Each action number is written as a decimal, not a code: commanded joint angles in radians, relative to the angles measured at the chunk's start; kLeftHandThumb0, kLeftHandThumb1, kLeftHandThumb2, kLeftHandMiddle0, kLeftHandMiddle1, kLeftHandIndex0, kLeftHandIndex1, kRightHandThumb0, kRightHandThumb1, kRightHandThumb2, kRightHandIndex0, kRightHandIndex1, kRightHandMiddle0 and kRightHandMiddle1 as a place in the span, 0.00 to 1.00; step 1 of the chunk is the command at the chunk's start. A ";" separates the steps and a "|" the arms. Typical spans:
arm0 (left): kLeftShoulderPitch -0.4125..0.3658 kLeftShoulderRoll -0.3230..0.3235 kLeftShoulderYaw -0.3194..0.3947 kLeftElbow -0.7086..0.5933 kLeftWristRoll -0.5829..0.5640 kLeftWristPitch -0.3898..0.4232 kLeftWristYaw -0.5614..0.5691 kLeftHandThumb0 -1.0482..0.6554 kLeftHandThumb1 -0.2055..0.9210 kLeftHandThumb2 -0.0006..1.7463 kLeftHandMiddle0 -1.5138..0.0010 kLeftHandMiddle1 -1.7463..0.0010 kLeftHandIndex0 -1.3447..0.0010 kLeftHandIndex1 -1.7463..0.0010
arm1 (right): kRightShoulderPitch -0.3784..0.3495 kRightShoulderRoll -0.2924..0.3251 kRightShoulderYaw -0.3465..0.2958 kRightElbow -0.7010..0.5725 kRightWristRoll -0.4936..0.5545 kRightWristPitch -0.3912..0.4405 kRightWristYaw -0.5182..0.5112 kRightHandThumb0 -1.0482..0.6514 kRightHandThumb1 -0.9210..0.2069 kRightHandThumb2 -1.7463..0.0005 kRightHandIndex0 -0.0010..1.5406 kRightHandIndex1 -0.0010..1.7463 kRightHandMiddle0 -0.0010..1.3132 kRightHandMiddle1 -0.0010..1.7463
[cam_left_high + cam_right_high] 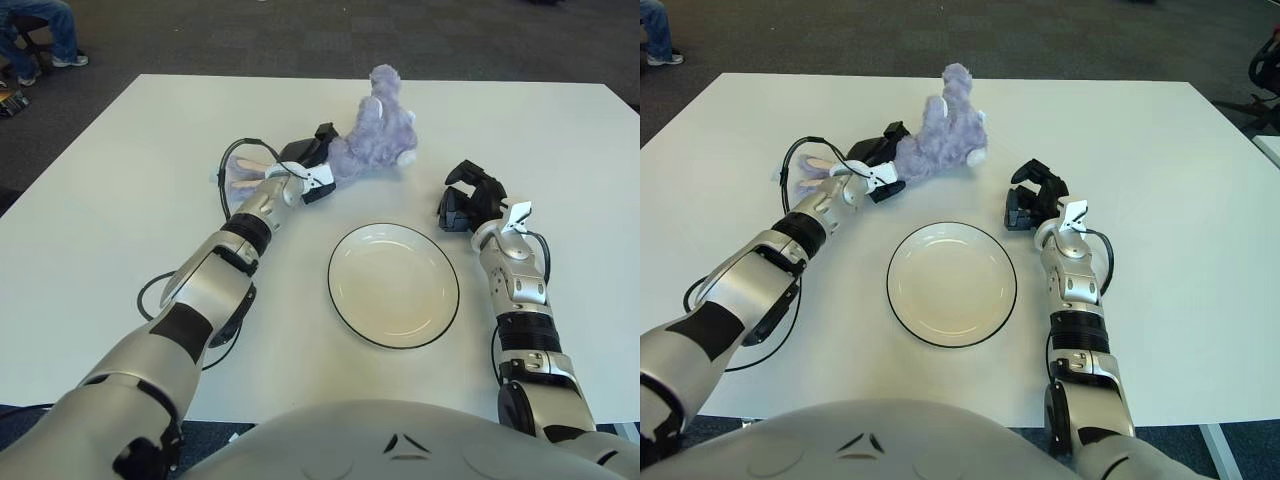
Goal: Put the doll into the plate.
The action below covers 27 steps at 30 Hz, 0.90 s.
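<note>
Fingers of the left hand (305, 160) are closed on the head end of the doll (375, 130), a purple plush figure with pale pink ears or limbs trailing toward the robot's left; the doll lies with its legs pointing away from the robot, at the far side of the white table (120, 200). Doll and left hand sit beyond the plate (394, 285), apart from its rim, and nothing lies in the plate. The plate is white with a dark edge and sits flat on the table between the two forearms. Right hand (468, 200) shows just right of the plate's far edge, fingers curled inward and holding nothing
</note>
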 commanded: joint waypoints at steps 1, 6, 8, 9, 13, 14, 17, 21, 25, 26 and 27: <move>0.091 -0.013 -0.018 0.042 0.006 0.064 -0.090 0.62 0.16 0.93 0.40 0.13 0.50 0.00 | 0.012 -0.007 -0.002 0.003 0.000 0.020 0.001 0.61 0.86 0.01 0.58 0.98 0.51 1.00; 0.097 -0.014 -0.002 0.036 -0.009 0.065 -0.092 0.62 0.16 0.93 0.40 0.12 0.50 0.00 | 0.012 -0.007 0.000 0.002 -0.003 0.024 -0.001 0.61 0.86 0.01 0.57 0.98 0.51 1.00; 0.103 -0.012 0.007 0.032 -0.017 0.051 -0.087 0.62 0.17 0.93 0.40 0.12 0.50 0.00 | 0.010 -0.007 -0.001 0.004 -0.002 0.025 -0.001 0.61 0.86 0.01 0.57 0.98 0.51 1.00; 0.106 -0.011 0.011 0.030 -0.020 0.044 -0.084 0.62 0.16 0.93 0.40 0.11 0.50 0.00 | 0.009 -0.007 -0.001 0.005 -0.002 0.025 -0.002 0.61 0.86 0.01 0.57 0.98 0.50 1.00; 0.122 0.000 0.027 0.021 -0.032 -0.002 -0.061 0.62 0.15 0.95 0.41 0.10 0.49 0.00 | 0.009 -0.008 0.000 0.005 -0.006 0.028 -0.005 0.61 0.85 0.02 0.57 0.99 0.50 1.00; 0.124 0.000 0.033 0.020 -0.037 -0.007 -0.060 0.62 0.15 0.95 0.41 0.10 0.49 0.00 | 0.009 -0.008 0.001 0.004 -0.007 0.028 -0.006 0.61 0.85 0.02 0.57 0.99 0.50 1.00; 0.130 0.000 0.046 0.019 -0.048 -0.018 -0.056 0.62 0.15 0.95 0.41 0.09 0.48 0.00 | 0.009 -0.009 0.002 0.004 -0.009 0.029 -0.008 0.61 0.85 0.02 0.57 0.99 0.50 1.00; 0.134 -0.002 0.053 0.018 -0.050 -0.020 -0.046 0.62 0.14 0.96 0.41 0.09 0.48 0.00 | 0.009 -0.009 0.002 0.003 -0.010 0.030 -0.009 0.61 0.85 0.02 0.57 0.99 0.50 1.00; 0.138 -0.003 0.057 0.017 -0.047 -0.015 -0.035 0.62 0.13 0.97 0.41 0.09 0.47 0.00 | 0.008 -0.008 0.002 0.006 -0.010 0.030 -0.009 0.61 0.85 0.02 0.57 0.99 0.50 1.00; 0.139 -0.003 0.057 0.015 -0.044 -0.011 -0.029 0.62 0.13 0.97 0.41 0.09 0.47 0.00 | 0.007 -0.008 0.002 0.007 -0.010 0.030 -0.010 0.61 0.85 0.02 0.57 0.99 0.50 1.00; 0.140 -0.004 0.054 0.013 -0.038 -0.006 -0.016 0.62 0.12 0.97 0.40 0.09 0.46 0.00 | 0.007 -0.008 0.002 0.007 -0.009 0.030 -0.010 0.61 0.85 0.02 0.57 0.99 0.50 1.00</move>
